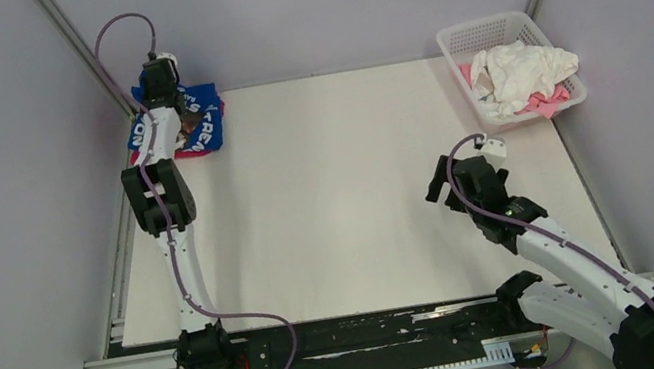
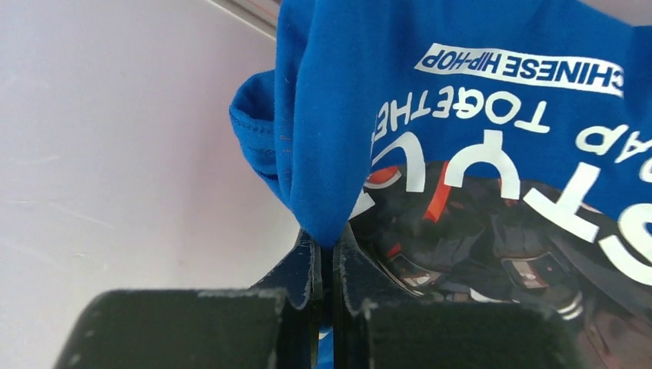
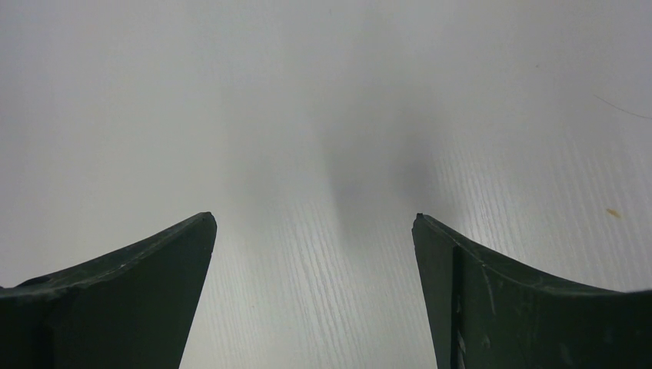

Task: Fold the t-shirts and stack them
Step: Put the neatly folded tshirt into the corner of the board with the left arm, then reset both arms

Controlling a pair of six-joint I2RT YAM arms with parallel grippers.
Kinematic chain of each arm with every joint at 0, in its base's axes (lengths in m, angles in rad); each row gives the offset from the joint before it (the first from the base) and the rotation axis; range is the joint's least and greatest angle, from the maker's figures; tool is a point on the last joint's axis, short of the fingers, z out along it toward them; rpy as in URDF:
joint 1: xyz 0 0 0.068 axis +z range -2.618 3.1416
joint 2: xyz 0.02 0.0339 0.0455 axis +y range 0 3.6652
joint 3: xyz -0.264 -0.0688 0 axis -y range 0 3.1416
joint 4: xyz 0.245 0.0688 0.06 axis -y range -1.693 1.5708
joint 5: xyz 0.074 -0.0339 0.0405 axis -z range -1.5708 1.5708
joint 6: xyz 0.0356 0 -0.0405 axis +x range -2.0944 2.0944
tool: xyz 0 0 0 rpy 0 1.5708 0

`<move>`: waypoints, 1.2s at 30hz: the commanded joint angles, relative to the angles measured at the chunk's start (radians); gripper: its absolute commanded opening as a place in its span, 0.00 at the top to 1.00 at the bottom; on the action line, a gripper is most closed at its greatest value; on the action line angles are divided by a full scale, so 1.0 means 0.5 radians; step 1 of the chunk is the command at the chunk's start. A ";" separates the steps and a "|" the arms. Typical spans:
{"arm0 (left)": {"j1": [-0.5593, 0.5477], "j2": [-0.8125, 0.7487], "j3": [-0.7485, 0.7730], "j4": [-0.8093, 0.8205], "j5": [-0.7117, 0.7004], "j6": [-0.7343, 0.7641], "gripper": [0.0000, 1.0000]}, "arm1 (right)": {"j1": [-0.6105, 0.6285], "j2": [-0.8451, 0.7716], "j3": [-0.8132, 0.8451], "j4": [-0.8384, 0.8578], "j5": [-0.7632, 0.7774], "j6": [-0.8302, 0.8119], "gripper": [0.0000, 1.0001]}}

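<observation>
While the left jaws are pinched tight on a fold of the royal-blue t-shirt (image 2: 461, 115), that shirt lies folded on the stack at the far left corner of the desk (image 1: 336, 203), a magenta t-shirt (image 1: 200, 151) showing at its near edge. The right jaws stand wide apart above the desk, gripping nothing. A white t-shirt (image 1: 516, 70) and a pale pink t-shirt (image 1: 547, 100) sit heaped in a white basket (image 1: 453, 48) at the far right corner.
</observation>
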 commanded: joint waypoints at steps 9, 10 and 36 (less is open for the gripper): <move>0.094 0.102 0.105 0.283 -0.239 -0.092 0.42 | -0.006 0.305 0.249 0.019 0.054 -0.033 0.00; 0.094 0.093 0.103 0.271 -0.251 -0.137 0.14 | -0.009 0.301 0.254 0.015 0.061 -0.022 0.00; -0.791 -2.533 -2.759 0.495 0.533 -1.671 0.00 | -0.117 -0.186 0.043 0.002 -0.003 -0.029 0.00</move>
